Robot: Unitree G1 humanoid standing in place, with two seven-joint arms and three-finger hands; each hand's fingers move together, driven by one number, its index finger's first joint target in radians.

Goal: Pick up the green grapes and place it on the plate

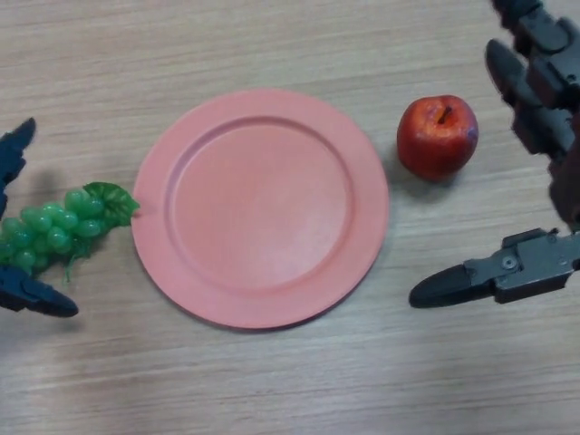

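A bunch of green grapes (56,228) with a leaf lies on the wooden table just left of the pink plate (362,195), its leaf end touching the plate's rim. My left hand (34,297) shows at the left edge, open. One dark finger lies above the bunch and the thumb below it, so the grapes' left end sits between them. I see no contact with the fruit. The plate has nothing on it. My right hand (507,270) hovers at the right edge, open and holding nothing.
A red apple (437,136) stands on the table to the right of the plate, between the plate's rim and my right hand's fingers (535,86). Bare wood stretches along the front and back of the table.
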